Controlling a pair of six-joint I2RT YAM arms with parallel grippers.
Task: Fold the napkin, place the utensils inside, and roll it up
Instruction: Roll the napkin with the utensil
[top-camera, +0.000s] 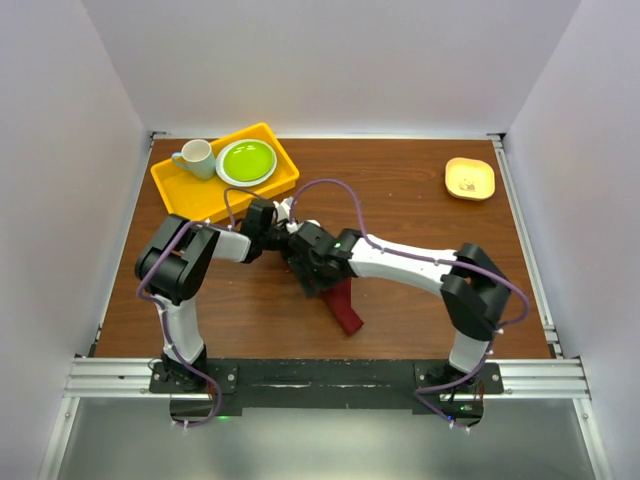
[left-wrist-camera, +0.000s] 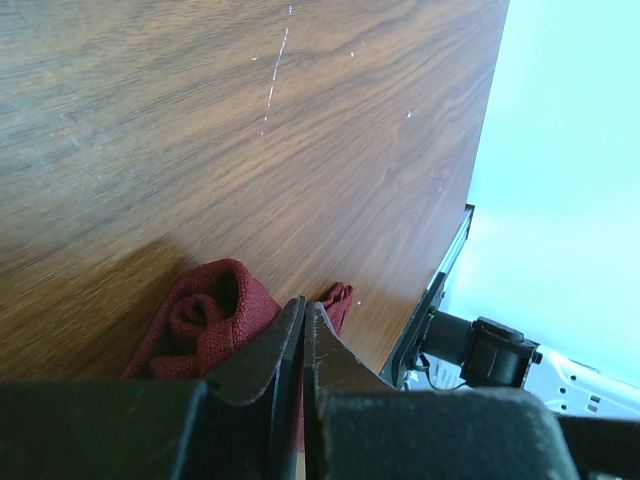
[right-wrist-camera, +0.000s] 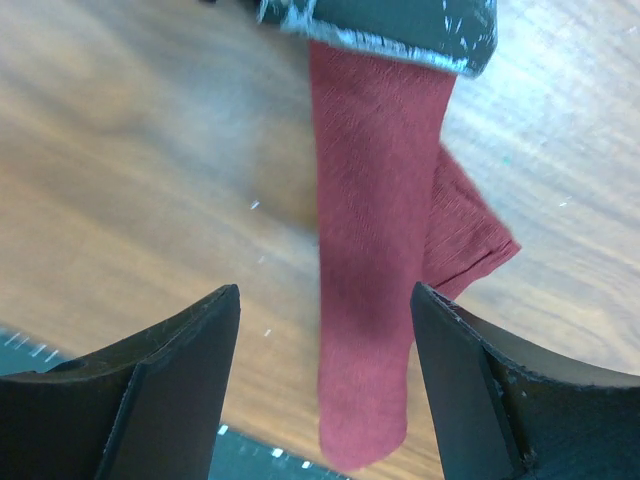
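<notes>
- Currently the napkin (top-camera: 345, 308) lies rolled into a maroon tube on the table (top-camera: 420, 210), toward 6 o'clock from the table's centre in the top view.
- Left gripper (left-wrist-camera: 303, 310): clenched on the napkin's far end.
- Right gripper (right-wrist-camera: 325, 295): released, jaws spread wide either side of the napkin.
- Yellow tray (top-camera: 180, 185), holding cup (top-camera: 197, 157) and green plate (top-camera: 246, 161), sits at 10 o'clock; small yellow dish (top-camera: 469, 178) at 2 o'clock.

- Top view: bright, even overhead light; soft shadows on the counter (top-camera: 420, 215).
- Left wrist view: crisp wood grain, washed-out pale wall (left-wrist-camera: 560, 150), left gripper (left-wrist-camera: 303, 325) dark.
- Right wrist view: blurred, perhaps from motion; napkin (right-wrist-camera: 370, 250) soft-edged, glare on wood.
</notes>
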